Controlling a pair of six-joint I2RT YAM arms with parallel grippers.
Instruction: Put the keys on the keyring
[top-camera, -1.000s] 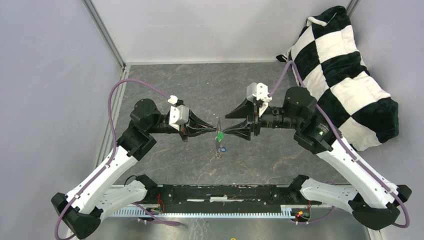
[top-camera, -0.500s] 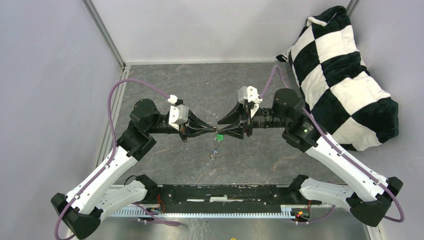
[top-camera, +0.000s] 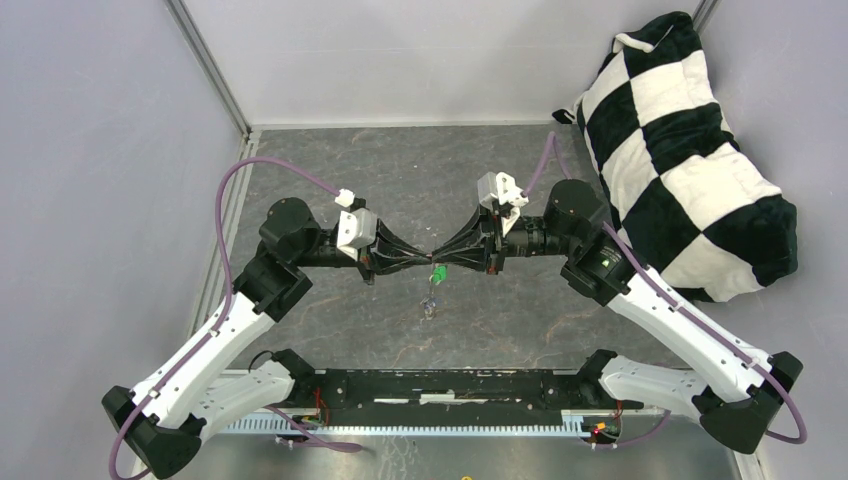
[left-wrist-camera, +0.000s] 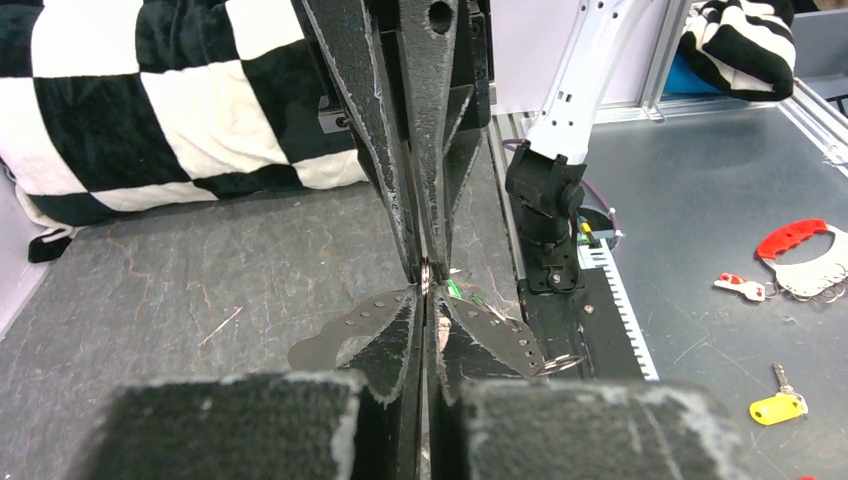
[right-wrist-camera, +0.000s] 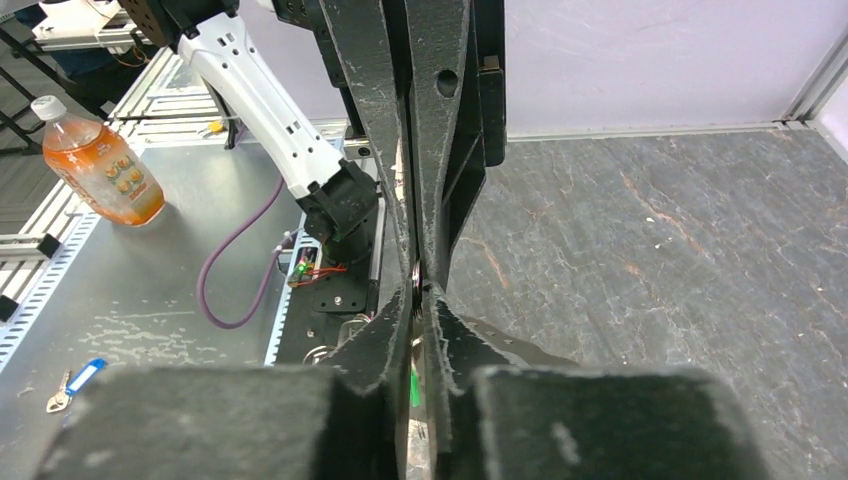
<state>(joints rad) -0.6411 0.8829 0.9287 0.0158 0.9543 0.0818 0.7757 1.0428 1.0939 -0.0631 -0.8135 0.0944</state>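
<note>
1 green key (top-camera: 437, 273) hangs just below the left end effector (top-camera: 428, 257).

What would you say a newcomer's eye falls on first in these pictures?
The left gripper and right gripper meet tip to tip above the table's middle, jaws shut, with a green-headed key dangling just beneath. Then comes the big black-and-white checkered cushion slumped in the far right corner.

Checkered cushion (top-camera: 690, 150) fills the bench (top-camera: 330, 170) far-right corner. Left hand (top-camera: 424, 257) and right hand (top-camera: 441, 257) meet tip-to-tip mid-bench, blocking passage there. Far-left corner looks open.
</note>
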